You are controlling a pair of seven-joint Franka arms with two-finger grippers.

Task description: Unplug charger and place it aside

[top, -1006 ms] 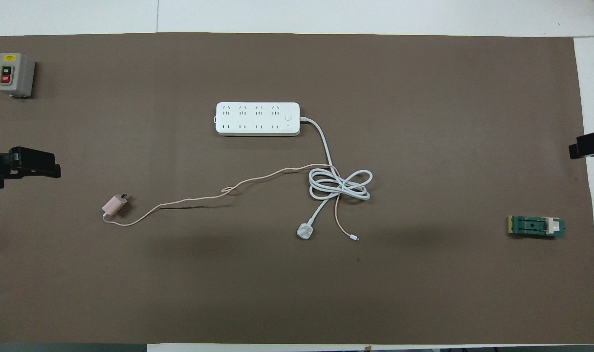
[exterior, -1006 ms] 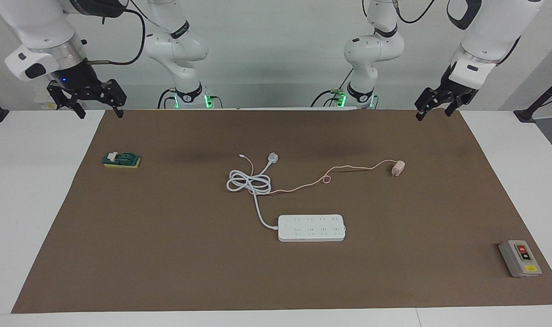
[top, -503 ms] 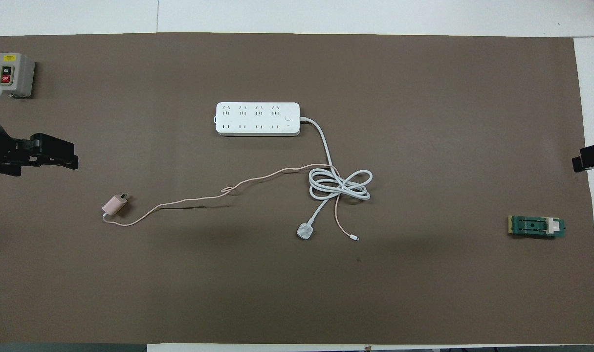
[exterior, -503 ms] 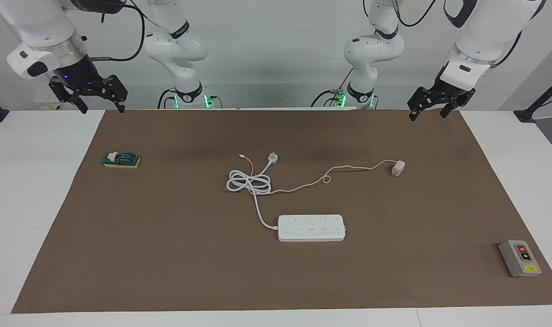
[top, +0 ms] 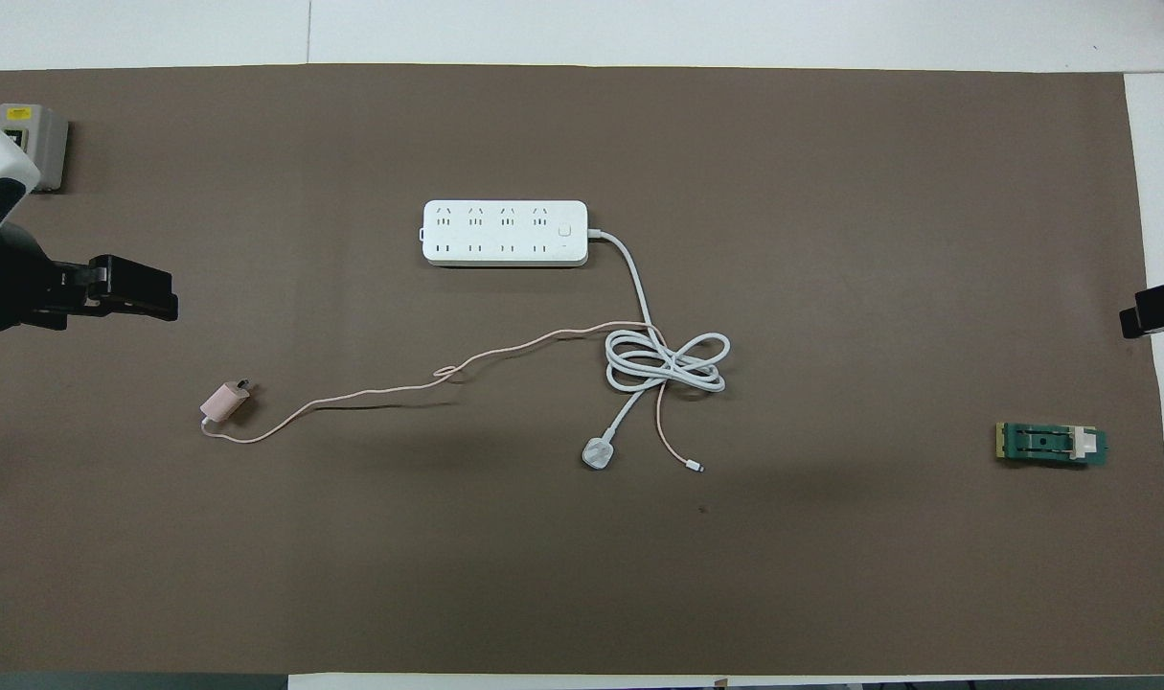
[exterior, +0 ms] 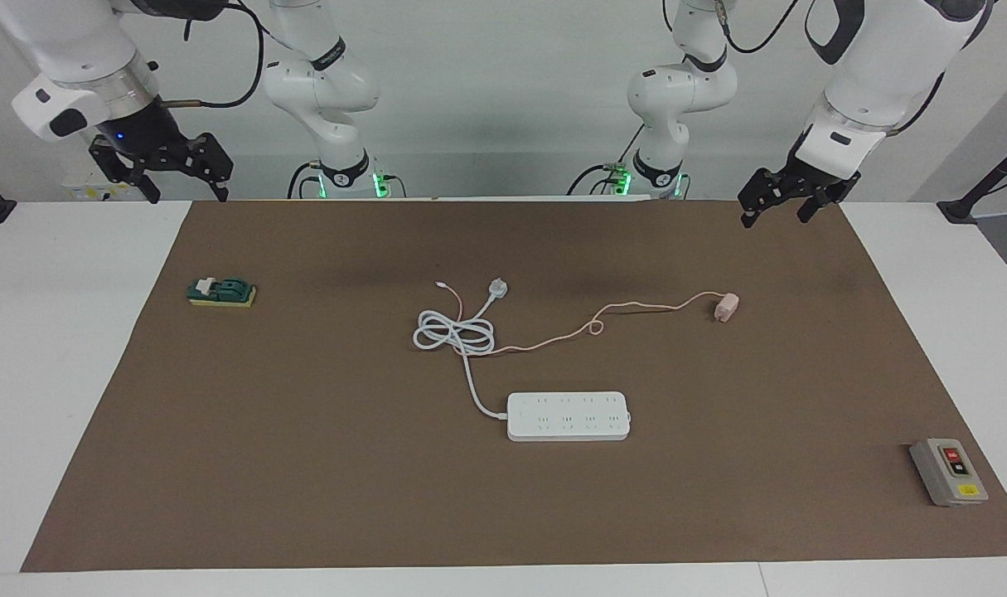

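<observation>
Lying loose on the mat, the charger (exterior: 725,308) is not in any socket of the power strip (exterior: 568,416). It sits toward the left arm's end of the table, nearer to the robots than the strip, and its thin pink cable (exterior: 636,313) runs back to the white cord (exterior: 456,334) in the middle.

That crossing is the trouble spot, I think. If the charger gets pulled away fast, the pink cable could tug the white cord and its round plug (exterior: 497,288) and drag them along. The charger is small and lies on its side, so a grab that comes down a bit off could knock it away or pinch only the cable.

The left gripper (exterior: 775,197) hangs in the air over the left arm's end of the mat, about midway between front and back. It tips down, and its 2 fingers are spread apart with nothing between them. The right gripper (exterior: 180,172) waits by the middle of the mat's edge at the right arm's end, also spread and holding nothing.
</observation>
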